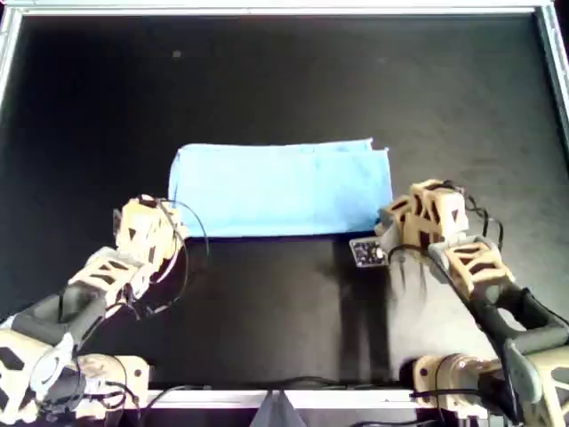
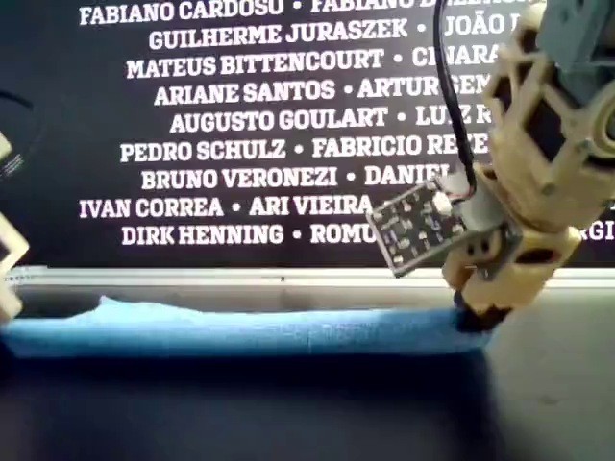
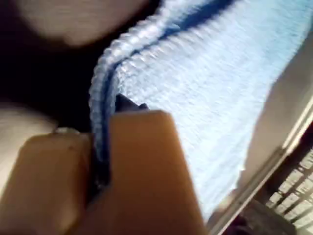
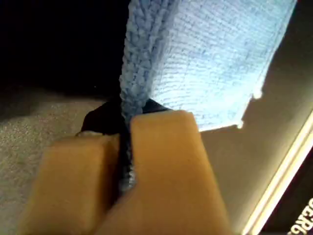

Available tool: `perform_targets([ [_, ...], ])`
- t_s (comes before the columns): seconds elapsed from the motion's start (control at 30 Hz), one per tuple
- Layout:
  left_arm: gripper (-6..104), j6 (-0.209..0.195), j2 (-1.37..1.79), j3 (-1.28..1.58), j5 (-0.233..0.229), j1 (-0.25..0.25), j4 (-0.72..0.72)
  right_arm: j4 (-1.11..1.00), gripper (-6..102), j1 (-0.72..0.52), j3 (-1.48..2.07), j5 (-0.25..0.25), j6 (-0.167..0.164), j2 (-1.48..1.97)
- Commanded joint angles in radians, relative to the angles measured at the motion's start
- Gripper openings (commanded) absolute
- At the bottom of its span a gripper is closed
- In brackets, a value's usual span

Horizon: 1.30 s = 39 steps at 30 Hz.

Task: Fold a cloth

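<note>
Cloth (image 1: 280,189) folded to a flat rectangle mid-table (image 1: 267,80). Left gripper (image 3: 100,161) clamped on its near corner at the overhead view's left, right gripper (image 4: 124,166) clamped on the near corner at the overhead view's right. Both pinch the doubled edge tight.

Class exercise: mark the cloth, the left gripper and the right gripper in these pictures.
the cloth (image 1: 280,189): overhead view, middle of its folded blue top layer.
left gripper (image 3: 100,161): left wrist view, the seam between its tan fingertips, shut on the cloth's edge.
right gripper (image 4: 124,156): right wrist view, between its fingertips, pinching the cloth's edge.
</note>
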Motion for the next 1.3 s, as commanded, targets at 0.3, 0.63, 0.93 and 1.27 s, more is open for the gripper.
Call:
perform_targets([
  [0.3,0,-0.009,0.055,0.002,0.003,-0.021,-0.009,0.009,2,0.002,-0.003,0.005,0.003,0.069],
  [0.63,29,0.002,0.144,0.109,0.005,-0.021,-0.008,0.009,42,-0.003,0.055,0.006,0.003,0.193],
  [0.93,58,0.005,0.746,0.442,0.002,-0.018,-0.008,0.011,50,-0.021,0.388,0.023,-0.011,0.664],
  [1.27,58,0.005,1.233,0.555,-0.018,-0.003,-0.008,0.011,50,-0.018,0.742,0.017,-0.002,1.146],
])
